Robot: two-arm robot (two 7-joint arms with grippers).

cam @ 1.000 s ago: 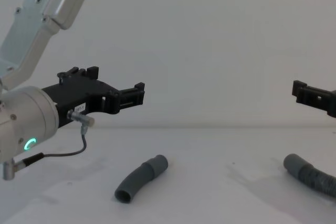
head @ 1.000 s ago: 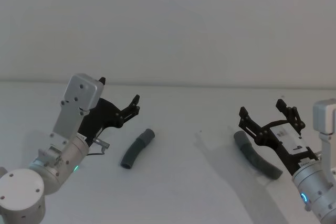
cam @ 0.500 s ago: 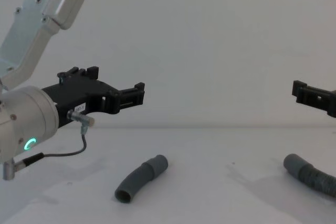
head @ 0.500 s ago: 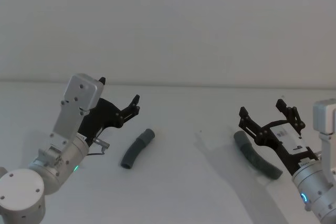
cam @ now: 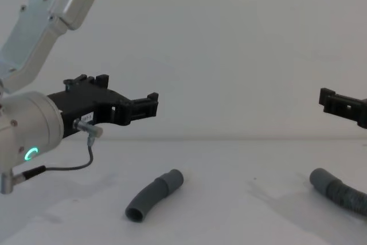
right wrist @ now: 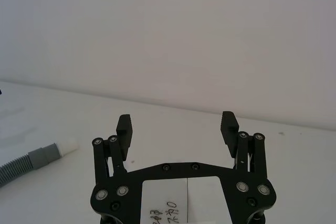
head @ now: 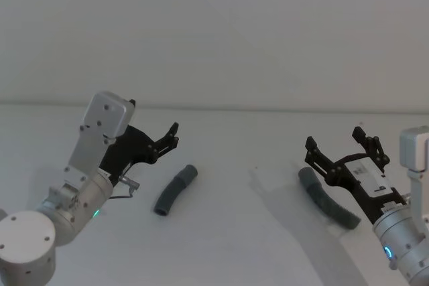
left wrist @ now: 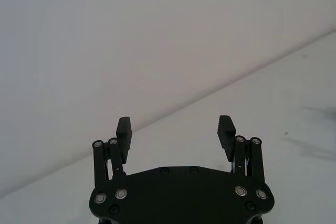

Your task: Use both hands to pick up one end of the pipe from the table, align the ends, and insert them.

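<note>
The short curved piece of pipe [head: 175, 190] [cam: 155, 195] lies on the white table [head: 241, 232] left of centre, its cuff end [head: 190, 173] pointing away from me. My left gripper [head: 153, 120] [cam: 129, 93] [left wrist: 175, 128] hovers open above and to the left of it, holding nothing. The longer ribbed piece [head: 327, 207] [cam: 338, 192] [right wrist: 26, 163] rests at the right, its cuff end [head: 307, 176] [right wrist: 44, 154] turned toward the middle. Above it my right gripper [head: 334, 138] [right wrist: 177, 124] hangs open and empty.
A pale grey wall [head: 221, 31] rises behind the table's far edge. Bare tabletop stretches between the two pipe pieces. A thin cable [cam: 86, 156] loops under the left wrist.
The left arm has shifted very slightly upward. Both pipe pieces and the right gripper stay where they were.
</note>
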